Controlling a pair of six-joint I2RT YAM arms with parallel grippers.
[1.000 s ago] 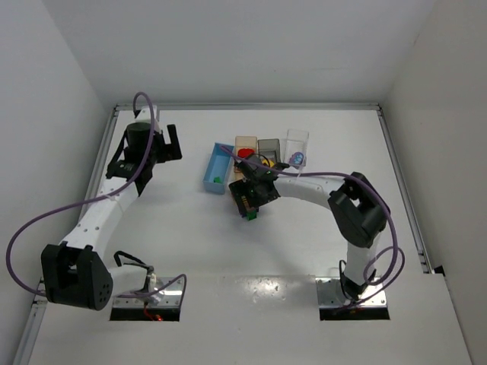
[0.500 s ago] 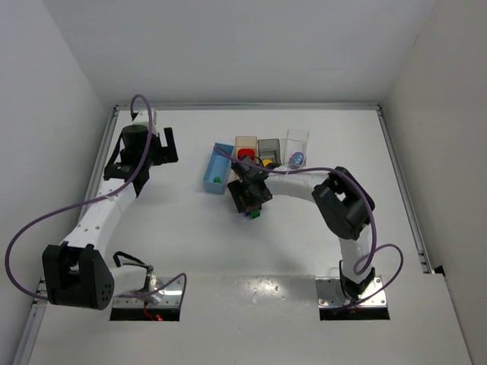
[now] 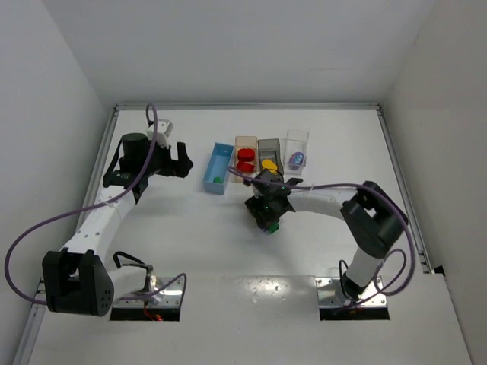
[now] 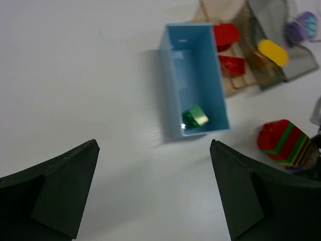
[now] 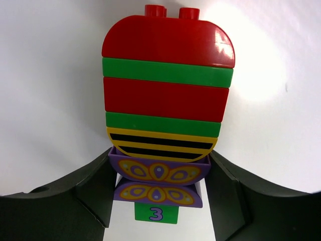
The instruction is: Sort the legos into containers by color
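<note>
Right wrist: the striped stack (image 5: 168,95) is held just above the white table (image 5: 50,75). The right gripper (image 5: 159,168) hugs its purple end, clamped on it. The left gripper (image 4: 153,165) hangs spread wide beside the blue bin (image 4: 173,75), which holds a green brick (image 4: 194,117).

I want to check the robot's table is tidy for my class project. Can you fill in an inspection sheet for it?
Surface: white table, no spills seen.
Job's things: light blue bin holds a green brick; pale orange bin holds red pieces; dark grey bin holds a yellow piece; clear bin holds a purple piece; striped stack is outside the bins.
Clutter: nothing seen.
Grippers: left gripper open, holding nothing; right gripper has its jaws either side of the stack's purple end, gripping it.
Cables: a purple cable loops along each arm.
Surroundings: white walls on three sides.
</note>
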